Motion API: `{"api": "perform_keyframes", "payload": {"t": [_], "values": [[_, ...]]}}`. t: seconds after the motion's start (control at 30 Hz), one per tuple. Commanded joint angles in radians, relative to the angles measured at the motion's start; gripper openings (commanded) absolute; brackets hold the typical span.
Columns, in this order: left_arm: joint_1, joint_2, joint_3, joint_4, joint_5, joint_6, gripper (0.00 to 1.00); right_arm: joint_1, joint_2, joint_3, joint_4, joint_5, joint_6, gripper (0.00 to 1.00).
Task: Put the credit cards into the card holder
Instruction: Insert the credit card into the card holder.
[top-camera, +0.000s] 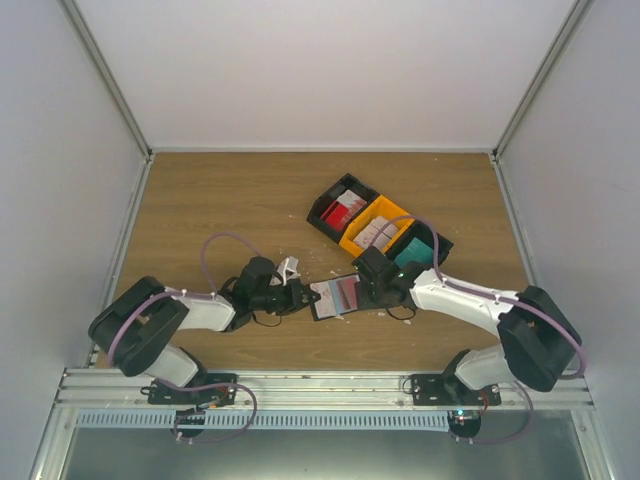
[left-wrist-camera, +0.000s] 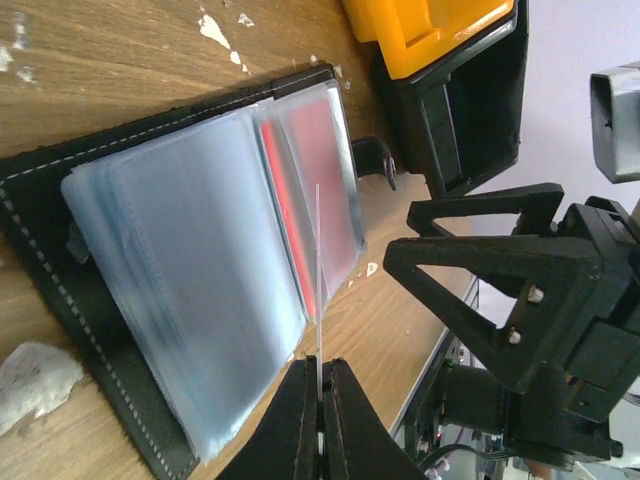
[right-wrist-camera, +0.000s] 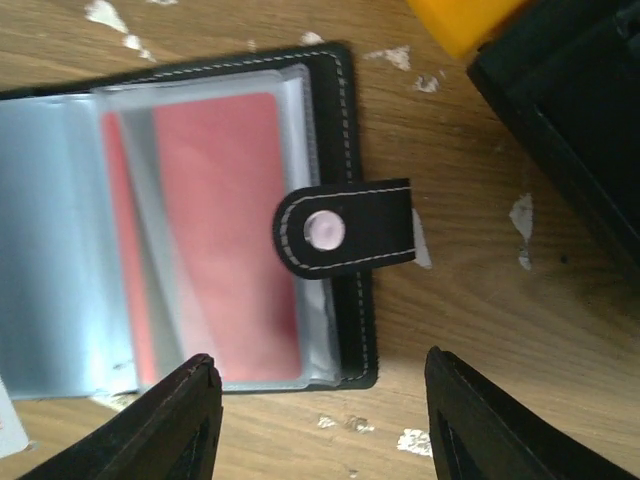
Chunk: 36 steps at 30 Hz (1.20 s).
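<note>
On the brown wooden table (top-camera: 220, 210), the small black folding card holder (top-camera: 335, 297) lies open. My right gripper (right-wrist-camera: 325, 400) hangs released over it; my left gripper (left-wrist-camera: 320, 375) is clenched on a thin pale sheet (left-wrist-camera: 317, 260), sleeve or card unclear. A tug could drag the holder.

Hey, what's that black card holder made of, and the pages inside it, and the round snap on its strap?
Card holder cover: black leather or an imitation, matte and slightly grained, with pale stitching along the edge; which of the two is unclear. Sleeves: clear soft plastic, glossy, with a red card showing through. Snap: probably metal, pale with a dull shine.
</note>
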<state>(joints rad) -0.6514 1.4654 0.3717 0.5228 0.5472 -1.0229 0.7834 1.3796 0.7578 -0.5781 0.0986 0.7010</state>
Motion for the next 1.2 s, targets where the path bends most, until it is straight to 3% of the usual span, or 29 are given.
{"api": "perform_keyframes", "payload": {"t": [0.0,0.23,0.57,0.8,1.17], "values": [[-0.028,0.064,-0.009,0.2,-0.034,-0.037,0.0,0.01,0.039,-0.004,0.005,0.098,-0.02,0.54],[-0.054,0.157,0.029,0.271,-0.059,-0.065,0.0,-0.014,0.066,-0.045,0.092,0.061,-0.064,0.51],[-0.056,0.222,0.07,0.287,-0.058,-0.086,0.0,-0.123,0.05,-0.142,0.233,-0.105,-0.157,0.49],[-0.053,0.248,0.092,0.231,-0.102,-0.091,0.0,-0.148,0.06,-0.128,0.209,-0.171,-0.173,0.37],[-0.051,0.32,0.104,0.227,-0.087,-0.155,0.0,-0.145,0.121,-0.12,0.182,-0.222,-0.178,0.33]]}}
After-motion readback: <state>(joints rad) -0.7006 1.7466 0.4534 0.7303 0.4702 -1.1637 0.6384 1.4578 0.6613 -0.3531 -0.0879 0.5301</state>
